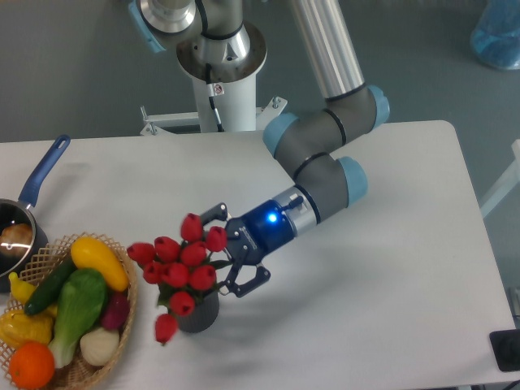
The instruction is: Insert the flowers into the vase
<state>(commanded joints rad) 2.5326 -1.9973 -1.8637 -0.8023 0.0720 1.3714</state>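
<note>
The flowers (180, 264) sat in the lower left-centre of the frame, the bunch of red buds spread wider than the vase (197, 314) beneath them, with what could be seen of the stems running down into its mouth; the dark vase stood on the white surface (390, 284), just right of the wicker basket (123, 321) of toy vegetables. One bud (166, 327) hung low over the vase's left side, below the rim. The likeliest trouble, as I judged it, was tipping: the bunch looked top-heavy and leaned left, so any sideways drag from the gripper (236, 253) as it pulled away could have toppled the small vase or pulled the stems back out. A finger catching on a bud or leaf would have caused exactly that, since the buds crowded close against the fingertips. A fall to the left would also have knocked the flowers into the basket. The jaws were spread wide, one finger above and one below the right side of the bunch; they did not appear to clamp anything, though the upper finger lay so near the buds that I could not tell whether it touched them. The blue-handled saucepan (24, 213) at the left edge stood well apart from all this.
</note>
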